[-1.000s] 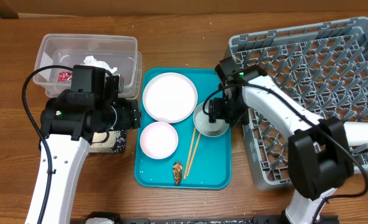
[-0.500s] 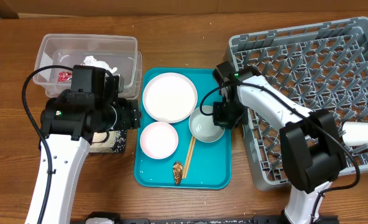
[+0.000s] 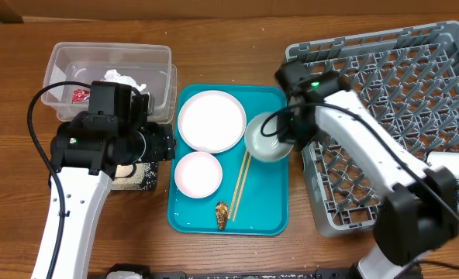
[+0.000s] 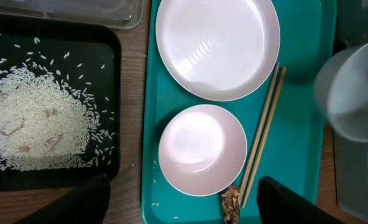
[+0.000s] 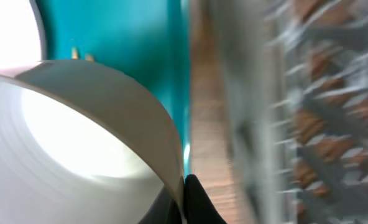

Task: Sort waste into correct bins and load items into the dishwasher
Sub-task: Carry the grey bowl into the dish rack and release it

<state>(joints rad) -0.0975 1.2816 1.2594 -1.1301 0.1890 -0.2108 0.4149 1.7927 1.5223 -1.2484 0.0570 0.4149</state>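
While the right pincer is clamped on the rim of the pale grey-blue round bowl, the bowl hangs tilted beside it over the teal plastic tray's edge. The grey lattice dish rack lies just beyond. The left pincer stands apart, empty, left of the pinkish shallow bowl.

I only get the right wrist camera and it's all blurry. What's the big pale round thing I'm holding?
Observer: The pale grey-blue bowl, pinched at its rim by the right gripper, over the teal tray's right edge.
Operator: What else is on that tray?
Observer: A white plate, a pink bowl, chopsticks and a brown scrap.
Operator: Where's the rice?
Observer: The rice is heaped on the black tray, left of the teal tray.
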